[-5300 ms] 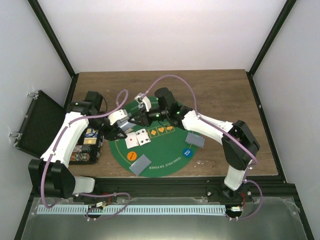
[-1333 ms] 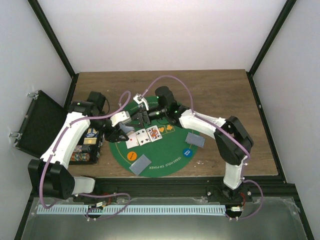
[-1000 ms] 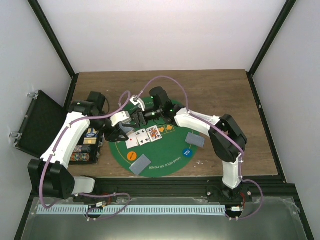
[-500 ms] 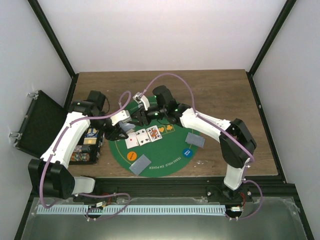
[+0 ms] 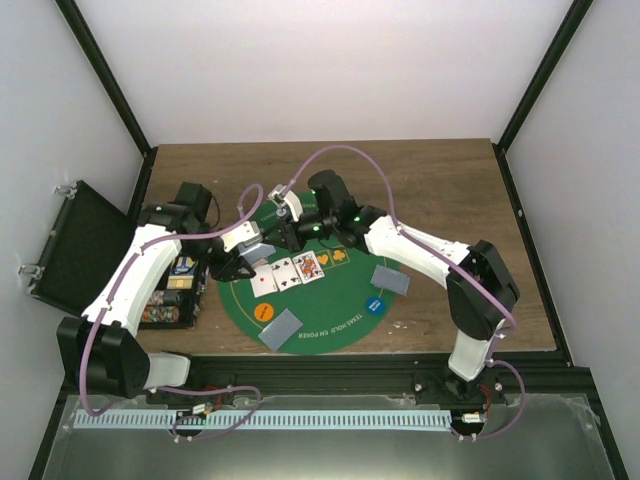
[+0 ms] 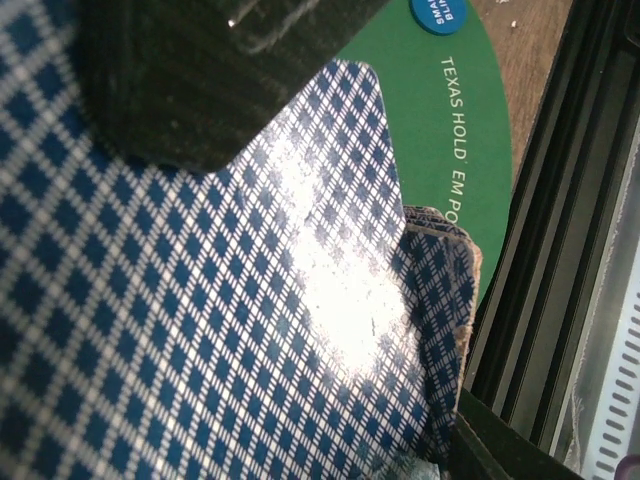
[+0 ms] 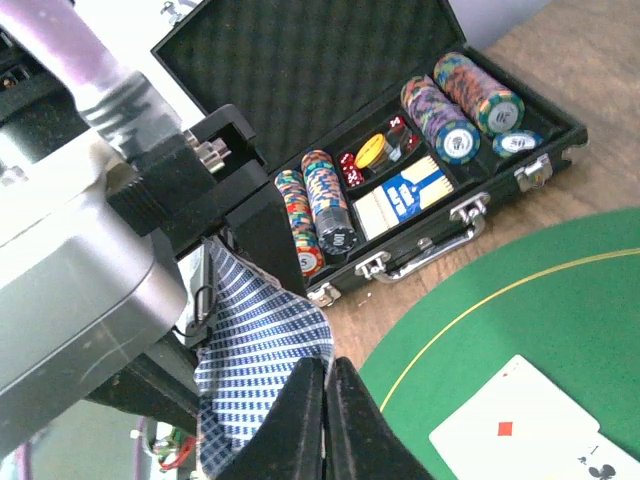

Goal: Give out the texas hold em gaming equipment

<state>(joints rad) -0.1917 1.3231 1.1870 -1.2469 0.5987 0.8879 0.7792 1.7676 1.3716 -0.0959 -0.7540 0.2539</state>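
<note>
My left gripper (image 5: 244, 262) is shut on a deck of playing cards (image 6: 230, 330) with blue-checkered backs, held above the left edge of the round green mat (image 5: 330, 300). My right gripper (image 7: 327, 366) is shut on the edge of the deck's top card (image 7: 255, 350); from above, the right gripper (image 5: 278, 240) meets the left one. Three face-up cards (image 5: 287, 272) lie in a row on the mat. Face-down cards lie at the front (image 5: 281, 327) and at the right (image 5: 390, 279). An orange disc (image 5: 264, 311) and a blue disc (image 5: 376, 304) lie on the mat.
An open black case (image 7: 400, 150) with stacked chips, dice and a card pack stands on the wooden table left of the mat, also seen from above (image 5: 172, 290). A black frame rail (image 5: 380, 365) runs along the near edge.
A third face-up card has joined the row since the earliest frame. My right gripper is still at the deck and now pinches its top card. The left arm has barely moved.
</note>
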